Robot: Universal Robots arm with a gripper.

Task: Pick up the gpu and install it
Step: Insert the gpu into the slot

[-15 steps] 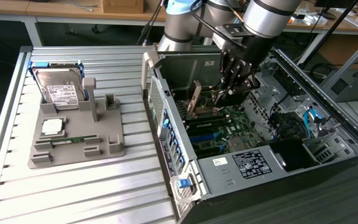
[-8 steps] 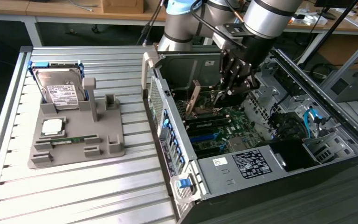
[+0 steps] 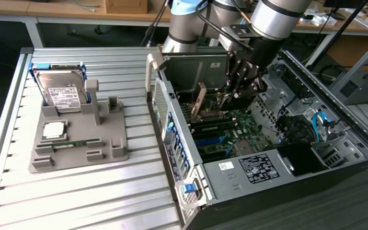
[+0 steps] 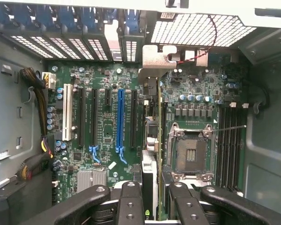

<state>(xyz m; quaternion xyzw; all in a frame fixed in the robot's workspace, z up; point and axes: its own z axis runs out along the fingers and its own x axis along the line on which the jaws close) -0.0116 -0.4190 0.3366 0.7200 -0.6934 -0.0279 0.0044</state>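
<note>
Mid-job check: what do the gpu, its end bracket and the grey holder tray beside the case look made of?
The gpu: thin rigid board, greenish with small components on its face, likely circuit-board laminate. Its bracket: dull silvery strip with bent tabs, seemingly bare sheet metal. The holder tray: uniform matte grey with chunky posts and slots, probably plastic; moulded or printed, I cannot tell.

Grey holder [image 3: 82, 155] on slatted table [image 3: 94, 196], toward exterior view's left of open computer case [image 3: 235, 184]; hard drive [image 3: 63, 93] upright at holder's far end, processor chip [image 3: 53, 129] flat before it, green memory stick [image 3: 72, 143] just beside chip
</note>
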